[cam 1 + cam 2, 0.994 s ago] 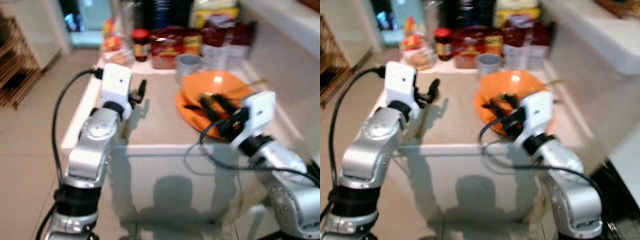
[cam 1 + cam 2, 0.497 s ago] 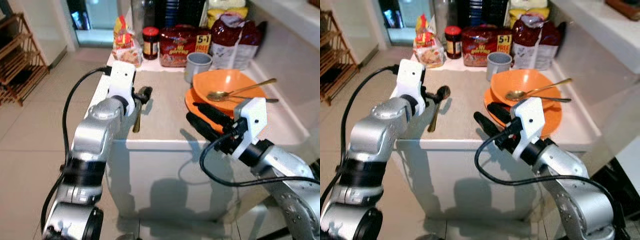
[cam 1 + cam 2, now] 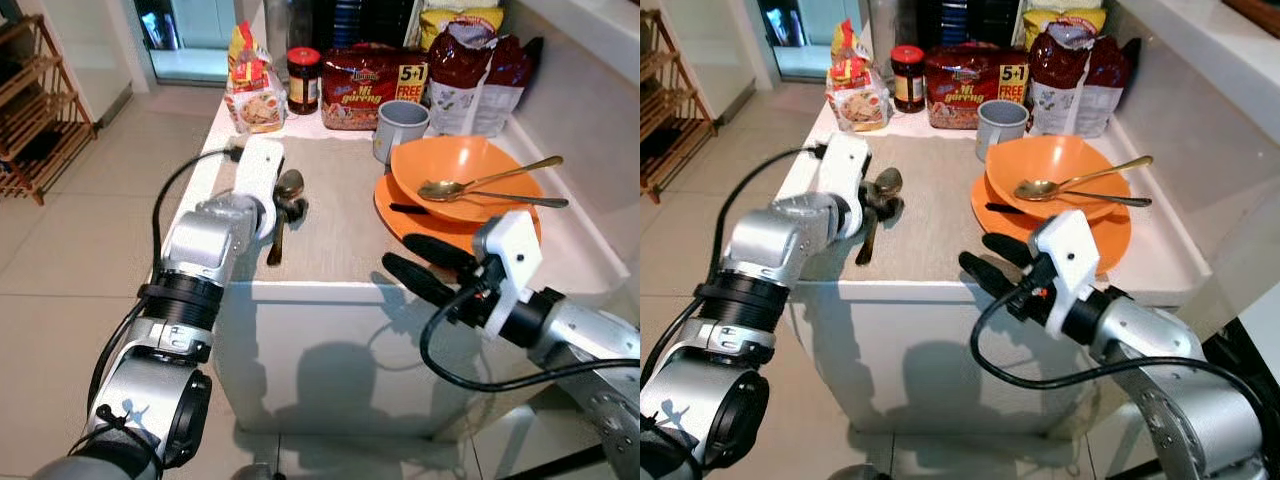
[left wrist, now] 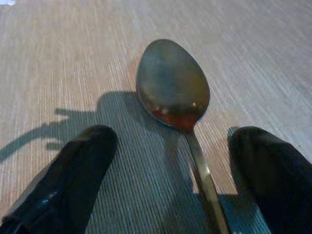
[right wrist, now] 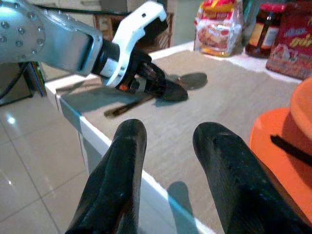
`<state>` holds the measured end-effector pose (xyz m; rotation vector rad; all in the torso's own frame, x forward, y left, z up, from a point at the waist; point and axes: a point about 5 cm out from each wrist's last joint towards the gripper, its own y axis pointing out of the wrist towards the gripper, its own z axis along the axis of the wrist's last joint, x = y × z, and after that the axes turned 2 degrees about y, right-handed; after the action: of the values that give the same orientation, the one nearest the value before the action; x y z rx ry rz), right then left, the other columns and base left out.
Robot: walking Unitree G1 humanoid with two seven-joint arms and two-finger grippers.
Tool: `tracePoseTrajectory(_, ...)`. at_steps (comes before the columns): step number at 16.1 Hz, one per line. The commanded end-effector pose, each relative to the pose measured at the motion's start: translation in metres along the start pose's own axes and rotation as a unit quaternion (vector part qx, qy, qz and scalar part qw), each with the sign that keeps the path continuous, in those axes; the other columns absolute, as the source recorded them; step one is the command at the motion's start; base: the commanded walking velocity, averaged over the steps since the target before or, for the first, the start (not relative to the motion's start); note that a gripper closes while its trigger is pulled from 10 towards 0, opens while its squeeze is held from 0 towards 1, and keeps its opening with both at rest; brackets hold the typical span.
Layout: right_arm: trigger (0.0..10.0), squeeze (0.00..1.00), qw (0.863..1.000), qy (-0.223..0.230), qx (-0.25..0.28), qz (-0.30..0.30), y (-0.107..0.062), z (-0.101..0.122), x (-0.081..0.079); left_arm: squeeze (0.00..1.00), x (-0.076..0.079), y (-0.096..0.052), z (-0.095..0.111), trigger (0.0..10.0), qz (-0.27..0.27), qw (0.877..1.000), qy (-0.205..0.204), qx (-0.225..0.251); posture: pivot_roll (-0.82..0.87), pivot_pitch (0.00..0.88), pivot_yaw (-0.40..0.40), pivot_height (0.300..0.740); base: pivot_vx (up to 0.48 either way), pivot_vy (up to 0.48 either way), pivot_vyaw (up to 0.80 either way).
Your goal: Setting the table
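spoon [image 3: 283, 205] lies flat on the beige mat [image 3: 330, 215] near the left edge of the white counter [image 3: 320, 292], bowl end toward the far side, handle pointing at the near edge.

head views: left gripper [image 3: 290, 208] sits low over the spoon's neck, one black finger to each side. right gripper [image 3: 425, 265] hangs at the counter's near edge, just in front of the orange plate [image 3: 455, 220], fingers parted with nothing between them. an orange bowl [image 3: 465, 178] sits on the plate with a gold spoon [image 3: 485, 180] resting in it; a grey mug [image 3: 400, 130] stands just behind. jar [image 3: 303, 80] and food packets [image 3: 365, 75] line the far side.

left wrist view: spoon bowl [image 4: 173, 83] faces up on the mat, handle running back between the two fingers [image 4: 73, 170]; jaws spread wide, not touching it.

right wrist view: two black fingers [image 5: 122, 165] apart, empty, above the counter edge; beyond them the left gripper [image 5: 163, 87] over the spoon; plate rim [image 5: 273, 141] alongside.
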<state>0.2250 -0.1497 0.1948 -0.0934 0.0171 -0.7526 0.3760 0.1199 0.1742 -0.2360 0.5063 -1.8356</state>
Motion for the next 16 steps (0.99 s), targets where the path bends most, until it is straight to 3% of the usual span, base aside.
tracePoseTrajectory(1, 10.0, 0.0, 1.0, -0.004, 0.004, 0.002, -0.004, 0.004, 0.001, 0.0, 0.004, 0.002, 0.008, 10.0, -0.009, 1.0, 0.01, 0.004, -0.04, 0.0, -0.006, 0.74, 0.0, 0.0, 0.0)
tracePoseTrajectory(4, 10.0, 0.0, 1.0, -0.007, -0.004, 0.003, -0.006, 0.004, 0.002, 0.0, 0.003, 0.006, 0.003, 10.0, -0.004, 0.999, 0.028, -0.02, -0.04, 0.0, -0.002, 0.74, 0.0, 0.0, 0.0)
tracePoseTrajectory(5, 10.0, 0.0, 1.0, -0.007, -0.004, 0.004, -0.006, 0.004, 0.001, 0.0, 0.003, 0.006, 0.002, 4.5, -0.005, 0.999, 0.023, -0.024, -0.04, 0.0, -0.001, 0.74, 0.0, 0.0, 0.0)
tracePoseTrajectory(6, 10.0, 0.0, 1.0, -0.006, -0.005, 0.004, -0.007, 0.003, 0.001, 0.0, 0.003, 0.007, 0.002, 0.0, -0.007, 0.999, 0.02, -0.029, -0.04, 0.0, 0.0, 0.74, 0.0, 0.0, 0.0)
tracePoseTrajectory(16, 10.0, 0.0, 1.0, -0.012, -0.011, -0.004, -0.009, 0.002, 0.006, 0.0, -0.008, 0.008, 0.002, 0.0, 0.014, 0.999, 0.024, -0.034, -0.04, 0.002, -0.003, 0.74, 0.0, 0.0, 0.0)
